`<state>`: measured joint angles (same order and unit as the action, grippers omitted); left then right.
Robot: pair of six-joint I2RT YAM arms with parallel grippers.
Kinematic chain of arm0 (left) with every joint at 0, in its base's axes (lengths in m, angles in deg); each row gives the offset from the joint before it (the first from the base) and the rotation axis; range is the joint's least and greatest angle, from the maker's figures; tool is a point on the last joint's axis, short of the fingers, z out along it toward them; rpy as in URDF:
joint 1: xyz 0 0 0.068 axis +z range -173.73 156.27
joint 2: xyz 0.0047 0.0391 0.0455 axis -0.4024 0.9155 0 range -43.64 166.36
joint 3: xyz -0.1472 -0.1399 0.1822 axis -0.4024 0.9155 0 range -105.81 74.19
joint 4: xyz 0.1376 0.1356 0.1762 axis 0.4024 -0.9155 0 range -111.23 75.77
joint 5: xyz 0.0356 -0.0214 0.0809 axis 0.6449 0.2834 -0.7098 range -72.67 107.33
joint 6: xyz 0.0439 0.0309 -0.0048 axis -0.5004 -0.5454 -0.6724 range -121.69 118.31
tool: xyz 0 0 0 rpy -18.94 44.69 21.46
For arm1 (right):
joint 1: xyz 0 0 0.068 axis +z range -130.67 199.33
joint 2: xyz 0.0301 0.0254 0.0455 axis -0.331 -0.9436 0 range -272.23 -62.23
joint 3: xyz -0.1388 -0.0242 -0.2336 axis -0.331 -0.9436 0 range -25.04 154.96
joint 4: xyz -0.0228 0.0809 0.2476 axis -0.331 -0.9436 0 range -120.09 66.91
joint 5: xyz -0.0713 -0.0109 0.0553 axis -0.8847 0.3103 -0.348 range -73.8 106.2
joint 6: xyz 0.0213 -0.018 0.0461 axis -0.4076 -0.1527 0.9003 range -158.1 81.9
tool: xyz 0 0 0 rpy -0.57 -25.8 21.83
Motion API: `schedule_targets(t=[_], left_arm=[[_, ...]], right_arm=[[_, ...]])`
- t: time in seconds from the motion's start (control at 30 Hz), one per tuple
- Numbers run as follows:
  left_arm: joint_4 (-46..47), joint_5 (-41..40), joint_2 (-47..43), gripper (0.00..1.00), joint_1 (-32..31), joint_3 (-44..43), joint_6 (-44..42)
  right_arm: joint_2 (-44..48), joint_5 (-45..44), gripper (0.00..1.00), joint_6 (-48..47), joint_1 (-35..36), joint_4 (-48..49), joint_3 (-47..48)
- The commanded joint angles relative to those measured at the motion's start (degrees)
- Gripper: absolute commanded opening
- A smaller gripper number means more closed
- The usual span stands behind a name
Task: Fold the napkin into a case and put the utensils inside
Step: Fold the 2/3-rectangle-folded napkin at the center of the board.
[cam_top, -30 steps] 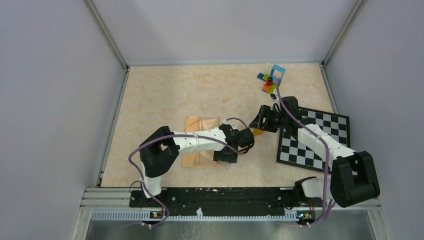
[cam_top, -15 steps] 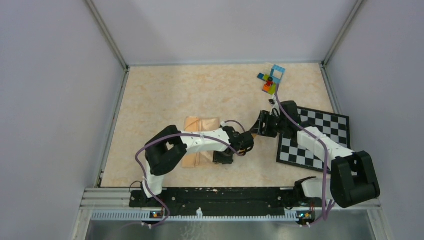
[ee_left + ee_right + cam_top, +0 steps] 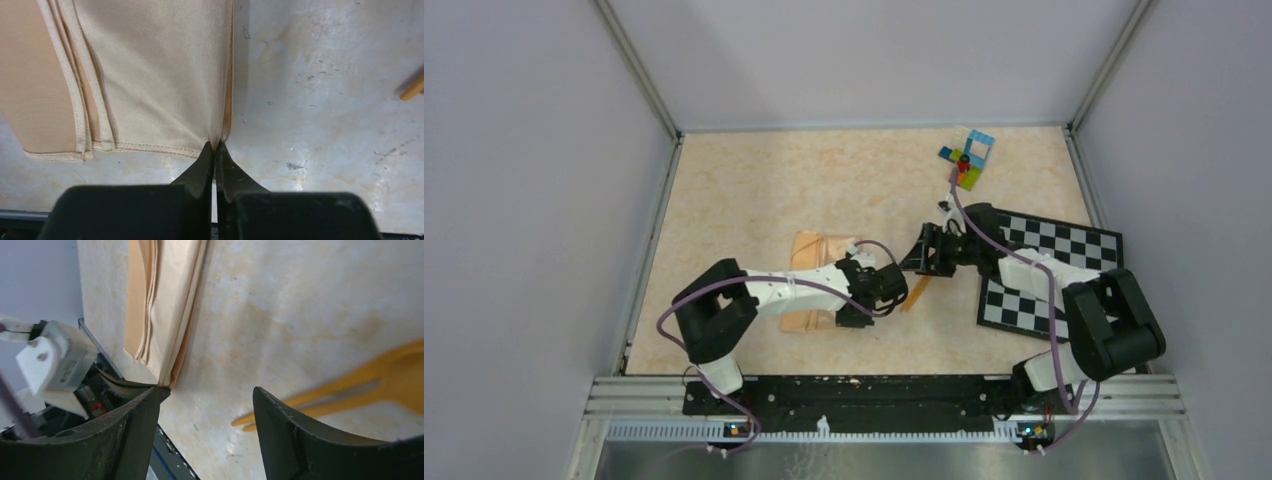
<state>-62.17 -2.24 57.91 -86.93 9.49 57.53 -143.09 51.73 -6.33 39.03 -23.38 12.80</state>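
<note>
while flat, napkin point(image 3: 150, 75) in left claw point(image 3: 215, 147)

The left arm bends low across the middle, its left gripper point(image 3: 215, 148) pinched tight on a corner of the napkin point(image 3: 150, 75). The right arm stretches leftward, its right gripper point(image 3: 205, 395) spread wide.

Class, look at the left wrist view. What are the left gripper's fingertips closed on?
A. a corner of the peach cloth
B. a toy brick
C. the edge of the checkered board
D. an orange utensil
A: the left gripper is shut with a corner of the napkin pinched between its tips, while the orange utensil lies well off to the side, untouched.
</note>
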Motion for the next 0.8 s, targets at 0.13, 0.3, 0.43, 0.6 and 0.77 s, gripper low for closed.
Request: schedule_targets(t=[0.13, 0.3, 0.43, 0.6, 0.77], left_arm=[[5.4, 0.5, -10.1, 0.00, 0.8, 2.4, -2.2], [6.0, 1.3, -12.4, 0.00, 1.0, 4.5, -2.1], [6.2, 1.4, -12.9, 0.00, 1.0, 5.0, -2.2], [6.7, 1.7, -13.1, 0.00, 1.0, 4.7, -2.8], [6.1, 1.5, -13.6, 0.00, 0.9, 4.5, -3.0]], right_arm=[[-16.1, 3.0, 0.68, 19.5, 11.0, 31.1, 0.8], [-23.2, 2.5, 0.67, 26.0, 14.3, 42.0, 1.3], [-26.3, 0.6, 0.65, 28.4, 15.4, 45.4, 1.8], [-29.7, -2.0, 0.61, 29.5, 15.7, 45.3, 4.2], [-30.2, -5.1, 0.52, 28.0, 15.2, 42.9, 6.5]])
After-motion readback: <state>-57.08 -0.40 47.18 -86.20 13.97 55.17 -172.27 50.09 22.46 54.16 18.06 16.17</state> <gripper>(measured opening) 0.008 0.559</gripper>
